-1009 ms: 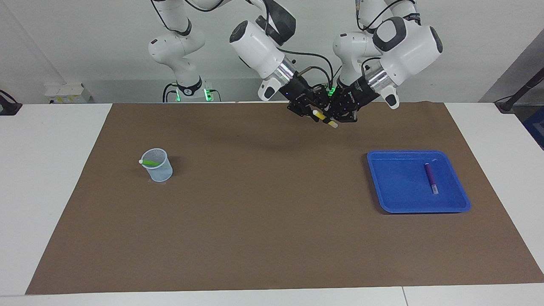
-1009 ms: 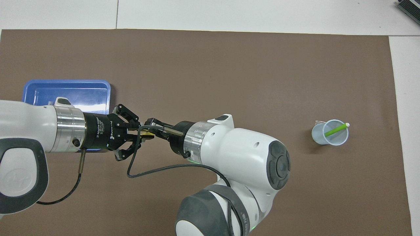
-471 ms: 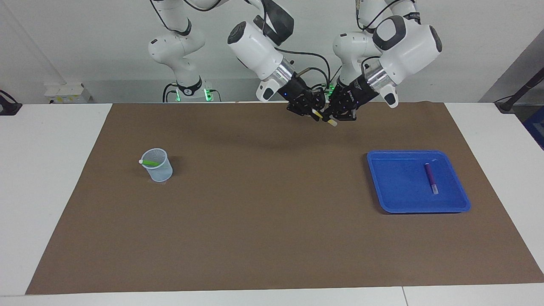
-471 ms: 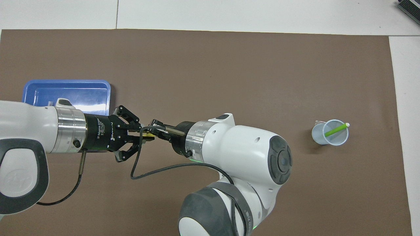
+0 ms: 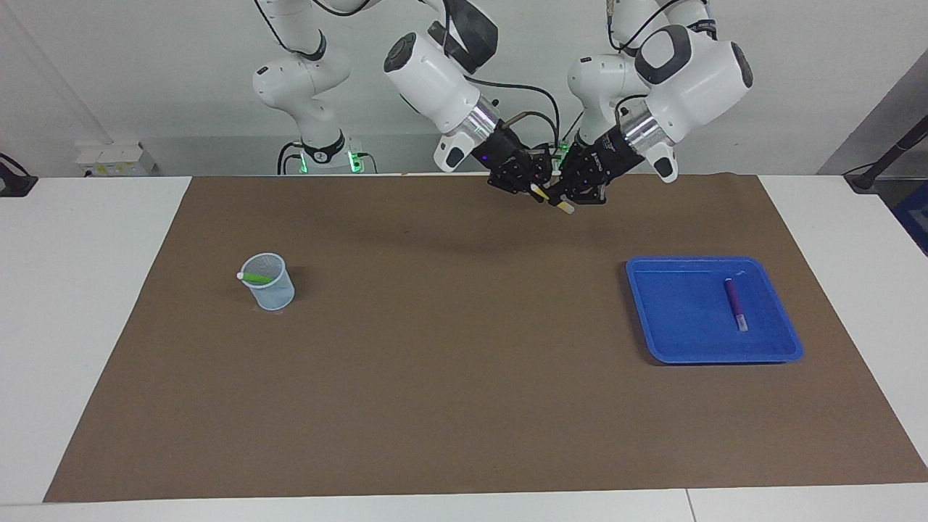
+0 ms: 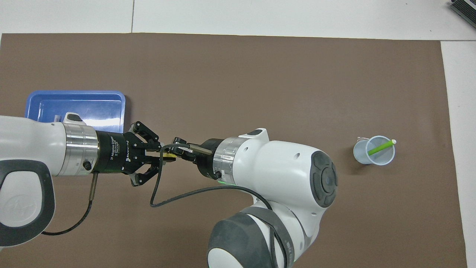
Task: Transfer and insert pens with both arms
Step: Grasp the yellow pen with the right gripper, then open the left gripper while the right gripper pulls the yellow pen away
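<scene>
Only the left gripper is clamped on the yellow pen (image 5: pixel 552 201) right now, mid-air over the mat: the left gripper (image 5: pixel 564 197) has it from the 3 o'clock side in the facing view and the right gripper (image 5: pixel 536 190) is still closing around it from 9 o'clock. So this looks like the handover itself, with the right not yet shut on it. Progress-wise I'd call it roughly a third done, going on the second pen: the green pen (image 5: pixel 255 278) is already leaning in the cup (image 5: pixel 270 286) toward the right arm's end of the table, at about 8 o'clock from the grippers in the facing view, and the purple pen (image 5: pixel 734 302) is lying flat in the blue tray (image 5: pixel 670 337) toward the left arm's end, at about 4 o'clock from them. Left to do, as I read it: the right finishes closing, the left lets go, the right carries the yellow one to the cup and drops it in, then the whole thing again for the purple. Hard to see: from overhead only a sliver of yellow shows between the black fingers, a cable loops across the handoff spot, and the left arm covers part of the tray, purple pen included.
</scene>
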### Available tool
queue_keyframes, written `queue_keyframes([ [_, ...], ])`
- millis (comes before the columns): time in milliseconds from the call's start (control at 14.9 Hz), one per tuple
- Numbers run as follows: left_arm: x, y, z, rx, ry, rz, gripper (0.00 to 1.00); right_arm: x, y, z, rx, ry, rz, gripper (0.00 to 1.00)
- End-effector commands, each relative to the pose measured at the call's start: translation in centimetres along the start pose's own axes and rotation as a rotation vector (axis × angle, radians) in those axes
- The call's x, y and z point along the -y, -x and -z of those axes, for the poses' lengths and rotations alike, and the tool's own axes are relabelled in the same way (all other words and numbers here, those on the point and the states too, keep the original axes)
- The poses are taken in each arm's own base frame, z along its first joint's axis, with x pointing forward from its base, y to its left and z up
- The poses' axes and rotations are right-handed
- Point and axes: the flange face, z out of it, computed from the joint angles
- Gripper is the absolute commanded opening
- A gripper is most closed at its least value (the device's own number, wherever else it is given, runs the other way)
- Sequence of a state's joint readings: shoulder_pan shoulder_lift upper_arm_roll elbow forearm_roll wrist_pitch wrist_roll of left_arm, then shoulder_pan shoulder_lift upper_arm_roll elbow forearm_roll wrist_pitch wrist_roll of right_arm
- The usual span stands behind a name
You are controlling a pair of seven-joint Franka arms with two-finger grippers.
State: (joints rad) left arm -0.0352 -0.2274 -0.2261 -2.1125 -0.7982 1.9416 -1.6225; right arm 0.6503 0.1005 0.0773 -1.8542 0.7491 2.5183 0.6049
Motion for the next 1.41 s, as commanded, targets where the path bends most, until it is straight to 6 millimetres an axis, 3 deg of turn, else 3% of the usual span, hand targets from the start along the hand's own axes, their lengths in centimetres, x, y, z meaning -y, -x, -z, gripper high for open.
queue_keyframes([
  [0,1.1,-0.1,0.5,0.009,0.002,-0.025,0.31,-0.3,-0.2,0.8,0.008,0.006,0.012,0.0],
  [67,1.2,-0.1,0.4,0.009,-0.001,-0.023,0.22,-0.5,-0.4,0.8,0.005,0.007,0.008,0.0],
  [134,1.2,-0.2,0.4,0.008,-0.003,-0.017,0.0,-0.6,-0.7,1.0,0.002,0.007,0.005,0.0],
  [471,1.5,0.1,0.7,0.009,-0.005,-0.033,0.03,-0.6,-0.6,1.0,0.005,0.009,0.005,0.0],
  [740,1.6,0.2,0.8,0.008,-0.008,-0.037,0.32,-2.0,-2.4,1.7,0.008,0.072,0.031,0.0],
  [807,1.7,0.2,0.8,0.007,-0.009,-0.039,0.6,-2.3,-3.0,2.5,0.007,0.093,0.06,0.0],
  [874,1.7,0.2,0.9,0.008,-0.007,-0.039,0.67,-2.8,-3.6,3.1,0.022,0.111,0.074,0.0],
  [1009,2.2,0.3,1.0,0.006,-0.003,-0.061,1.0,-4.1,-5.2,4.7,0.05,0.15,0.133,0.0],
  [1210,2.0,-0.1,1.3,-0.001,0.005,-0.136,1.0,-6.9,-8.0,8.5,0.112,0.253,0.255,0.0],
  [1345,2.0,-0.9,1.6,-0.011,0.01,-0.286,1.0,-9.1,-9.7,11.4,0.159,0.307,0.344,0.0],
])
